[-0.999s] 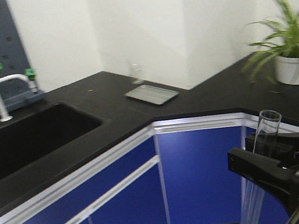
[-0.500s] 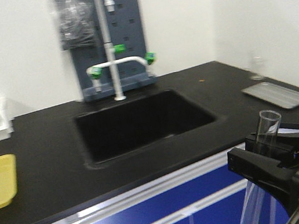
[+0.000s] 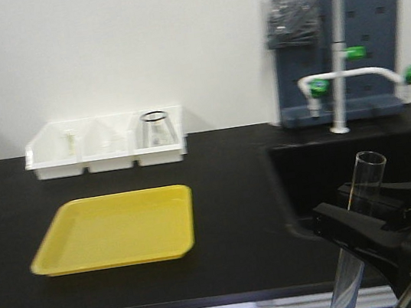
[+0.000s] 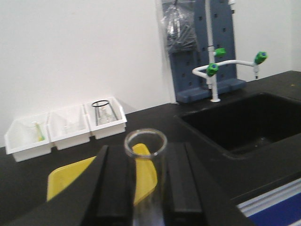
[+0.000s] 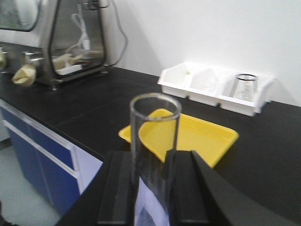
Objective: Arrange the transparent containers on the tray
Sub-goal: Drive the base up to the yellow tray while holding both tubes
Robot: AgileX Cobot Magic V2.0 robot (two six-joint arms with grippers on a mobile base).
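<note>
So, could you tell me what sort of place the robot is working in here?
Probably a laboratory: a black bench with sink and green-valved tap, a pegboard drying rack, and a clear test tube.

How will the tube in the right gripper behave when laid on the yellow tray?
The tube is a smooth round cylinder, so it probably rolls until the raised rim of the tray stops it. Its thin clear wall looks fragile, perhaps slippery.

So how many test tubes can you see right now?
2. One tube stands in the left gripper, the other tube in the right gripper. None lies on the yellow tray; the white bins could hide more.
</note>
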